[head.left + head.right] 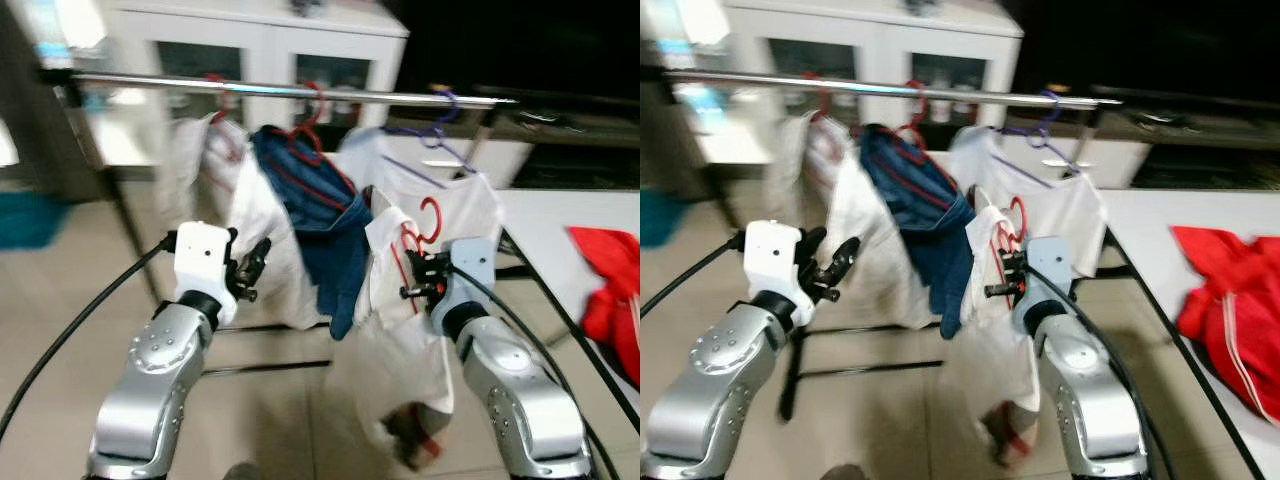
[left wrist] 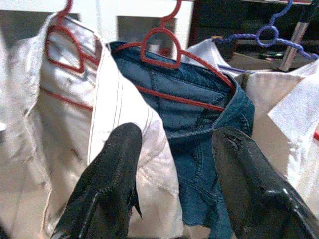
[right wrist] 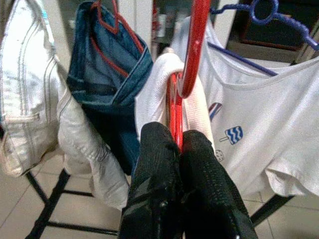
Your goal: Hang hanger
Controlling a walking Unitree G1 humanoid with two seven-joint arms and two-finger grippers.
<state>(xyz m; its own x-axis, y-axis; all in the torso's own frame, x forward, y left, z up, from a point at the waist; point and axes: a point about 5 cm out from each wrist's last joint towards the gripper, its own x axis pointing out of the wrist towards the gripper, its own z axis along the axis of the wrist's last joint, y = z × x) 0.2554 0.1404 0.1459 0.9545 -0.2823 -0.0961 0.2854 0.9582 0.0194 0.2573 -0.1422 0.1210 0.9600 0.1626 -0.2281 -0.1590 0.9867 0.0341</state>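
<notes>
My right gripper (image 1: 412, 277) is shut on a red hanger (image 1: 428, 222) that carries a white garment (image 1: 395, 330) hanging below it; the fingers (image 3: 159, 169) pinch the hanger's neck (image 3: 175, 112). It is held below the silver rail (image 1: 300, 92). On the rail hang a white jacket on a red hanger (image 2: 70, 45), blue jeans (image 1: 315, 215) on a red hanger (image 2: 164, 47), and a white T-shirt (image 3: 259, 124) on a purple hanger (image 1: 440, 125). My left gripper (image 1: 252, 268) stands open before the white jacket, holding nothing.
A white cabinet (image 1: 260, 40) stands behind the rack. At the right is a white table (image 1: 545, 215) with a red garment (image 1: 612, 290) on it. The rack's black legs (image 1: 270, 368) stand on the tiled floor.
</notes>
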